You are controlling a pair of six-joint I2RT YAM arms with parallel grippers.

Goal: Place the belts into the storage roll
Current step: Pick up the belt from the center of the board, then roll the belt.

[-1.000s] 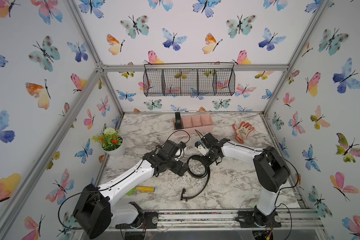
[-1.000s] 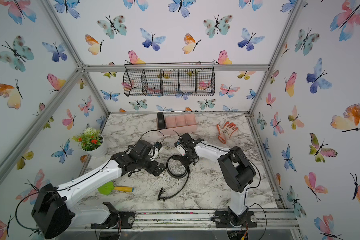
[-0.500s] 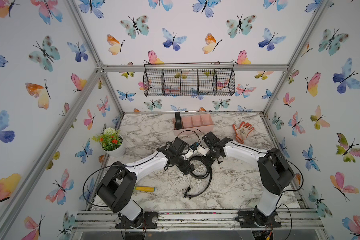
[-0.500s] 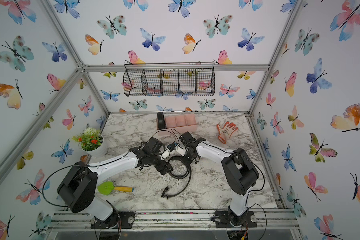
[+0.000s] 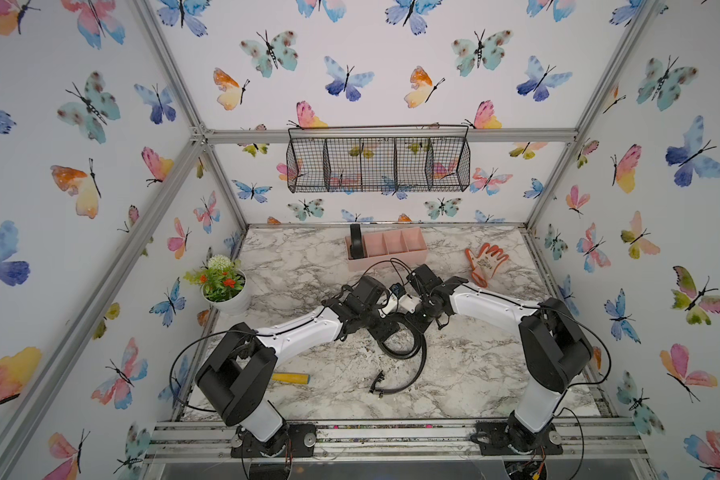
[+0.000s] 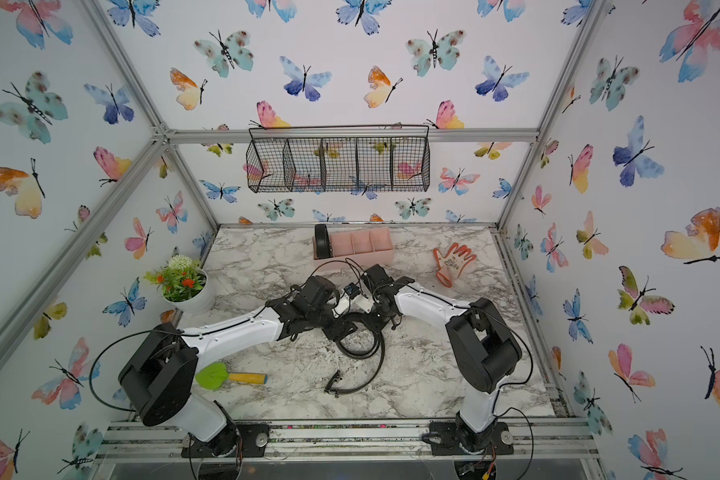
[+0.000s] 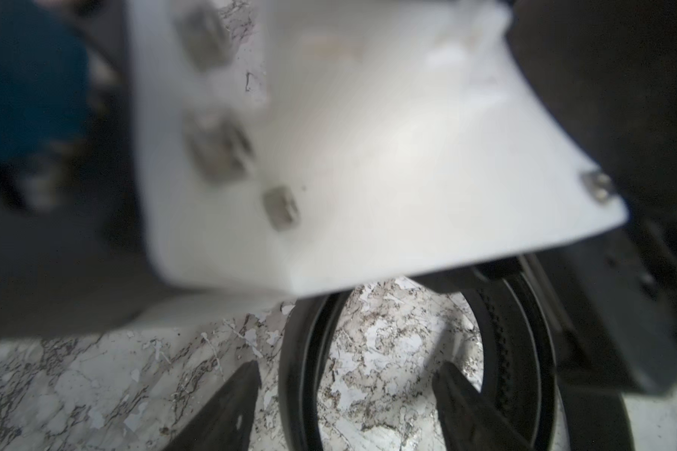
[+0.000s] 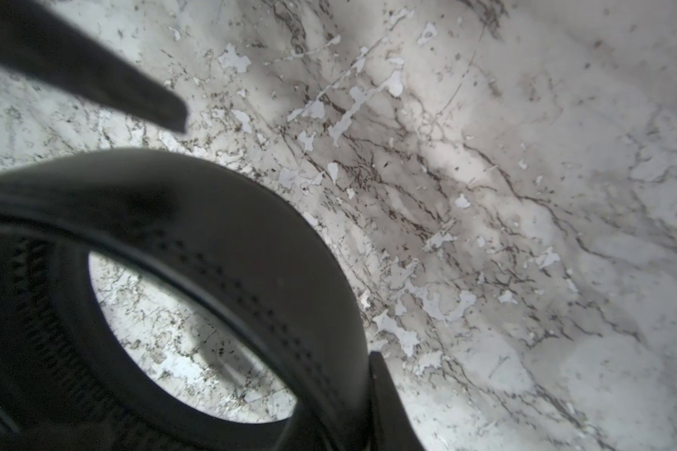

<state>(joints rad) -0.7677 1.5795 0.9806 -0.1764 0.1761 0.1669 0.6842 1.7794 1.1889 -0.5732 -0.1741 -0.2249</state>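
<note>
Right tool (image 8: pixel 278 238) is clenched on the loose belt (image 8: pixel 231 203) — its coil sits on the bench (image 5: pixel 474 374), near the storage roll (image 5: pixel 391 261) on the side facing the arm bases. Left tool (image 7: pixel 346 367) is spread apart, fingers straddling one wall of that coil — and the rolled belt (image 5: pixel 356 246) stands in an end compartment of the storage roll.

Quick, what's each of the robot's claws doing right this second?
Left gripper: open, straddling one strand of the coiled belt, not yet pinching it.
Right gripper: closed on that same belt.
</note>
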